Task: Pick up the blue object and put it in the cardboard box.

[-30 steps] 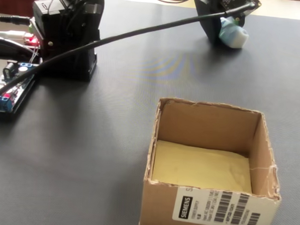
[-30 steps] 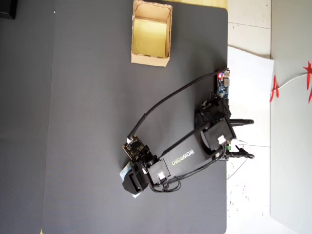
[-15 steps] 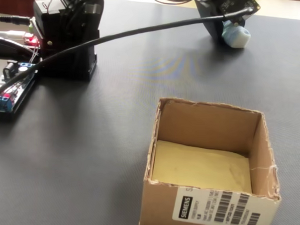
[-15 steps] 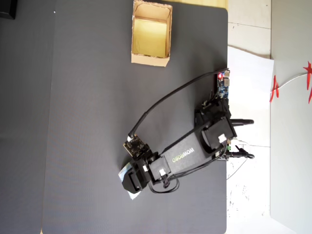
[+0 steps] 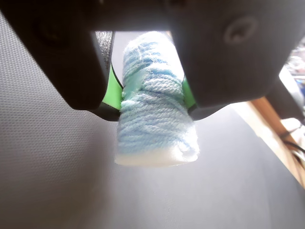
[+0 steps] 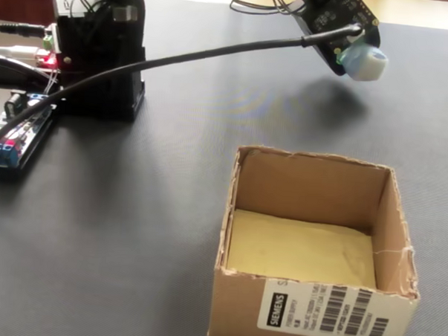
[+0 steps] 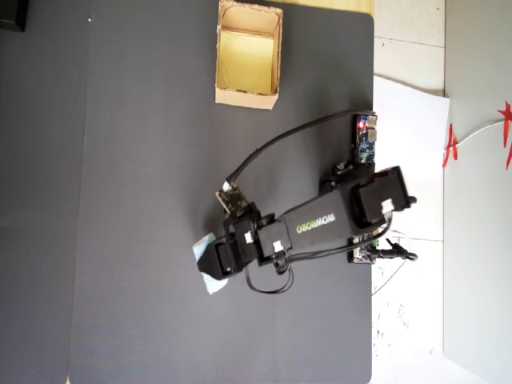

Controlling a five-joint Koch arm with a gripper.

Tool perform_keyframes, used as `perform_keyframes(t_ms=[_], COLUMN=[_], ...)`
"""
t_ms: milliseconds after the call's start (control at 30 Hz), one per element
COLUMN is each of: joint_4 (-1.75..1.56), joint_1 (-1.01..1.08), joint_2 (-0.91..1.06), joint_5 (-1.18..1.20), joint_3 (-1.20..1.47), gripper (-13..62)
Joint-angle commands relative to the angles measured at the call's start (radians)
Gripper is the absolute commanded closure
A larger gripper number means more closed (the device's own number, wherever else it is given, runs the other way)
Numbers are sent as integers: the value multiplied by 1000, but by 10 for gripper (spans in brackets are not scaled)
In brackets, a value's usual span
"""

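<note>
My gripper [image 5: 152, 102] is shut on the blue object [image 5: 153, 107], a pale-blue roll wound with yarn, pinched between the green pads [image 5: 112, 90]. The roll hangs clear above the dark mat. In the fixed view the gripper [image 6: 353, 53] holds the blue object [image 6: 365, 62] in the air at the upper right, beyond the cardboard box [image 6: 312, 309]. The overhead view has the blue object [image 7: 206, 264] sticking out from under the gripper [image 7: 212, 261], well below the cardboard box [image 7: 246, 98] near the top edge. Tan with a yellowish floor, the box holds nothing.
The arm's black base [image 6: 101, 51] and circuit boards [image 6: 17, 133] stand at the left in the fixed view. A black cable [image 6: 184, 58] runs from there to the wrist. The mat's right edge [image 7: 373, 160] borders a white floor.
</note>
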Motion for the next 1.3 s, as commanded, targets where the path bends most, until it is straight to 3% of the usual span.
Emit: perform_keyframes(t_ms=[0, 567, 1267], joint_4=[-100, -264, -270], joint_1=[38, 368, 874], joint_2=[83, 391, 460], joint_5=[3, -28, -187], joint_3=[-14, 190, 86], gripper=[451, 451, 451])
